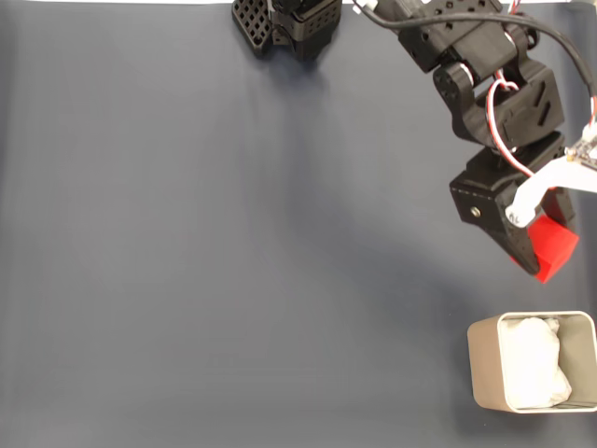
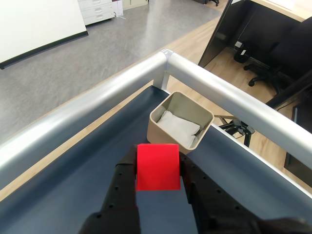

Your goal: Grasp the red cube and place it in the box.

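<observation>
Already the grasp is done: the end effector [image 1: 539, 245] is closed on the cube [image 1: 552, 248], carrying it clear of the surface [image 1: 233, 243] near its right edge in the fixed view. What remains, I judge, is travel to the box [image 1: 485, 364], which sits at the surface's lower right corner, then release over its white paper lining. The surface is a dark blue-grey mat. In the wrist view, a metal rail [image 2: 87, 107] borders it, with office flooring and chairs [image 2: 265, 73] beyond.

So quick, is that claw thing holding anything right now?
Gripper: closed on the red cube, carried in the air, not yet over the box.
</observation>
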Action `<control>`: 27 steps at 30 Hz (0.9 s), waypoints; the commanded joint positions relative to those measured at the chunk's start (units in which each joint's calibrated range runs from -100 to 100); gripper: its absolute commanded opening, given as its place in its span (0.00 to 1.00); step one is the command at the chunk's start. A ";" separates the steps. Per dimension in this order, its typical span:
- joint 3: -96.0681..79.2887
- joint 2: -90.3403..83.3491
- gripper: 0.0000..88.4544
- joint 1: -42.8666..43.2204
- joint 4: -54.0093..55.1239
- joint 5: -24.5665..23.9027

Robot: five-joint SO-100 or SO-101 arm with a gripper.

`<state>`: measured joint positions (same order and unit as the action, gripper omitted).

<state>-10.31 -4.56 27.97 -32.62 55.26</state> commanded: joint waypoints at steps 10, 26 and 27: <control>17.15 8.55 0.00 -3.82 -0.25 -1.61; 34.12 21.20 0.00 -7.02 -1.07 -2.69; 34.94 21.89 0.00 -7.09 -1.07 -2.74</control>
<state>18.90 16.80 21.66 -33.41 53.11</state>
